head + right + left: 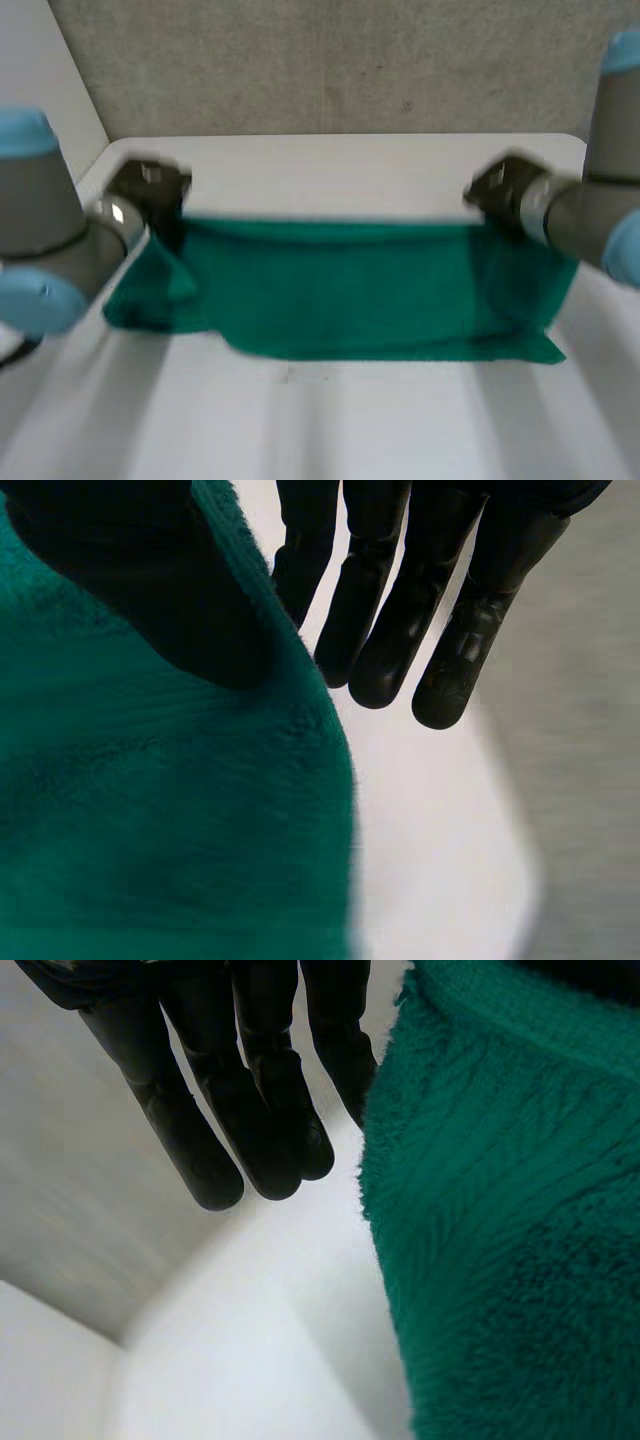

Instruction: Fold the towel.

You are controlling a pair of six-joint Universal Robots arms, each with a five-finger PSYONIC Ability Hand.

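Pinching green towel (350, 290) by top corners, straight fingers (450, 630) vs thumb: left hand (150, 188) upper left, right hand (502, 190) upper right. Lower edge on bench (350, 430); fold not yet laid.

Counts being logged: one towel (350, 290) is being held up between two hands, the left hand (150, 186) and the right hand (497, 190); one table (330, 420) below them.

Blurred left hand (148, 190), right hand (500, 190) (head view) hide towel (350, 290) corners.
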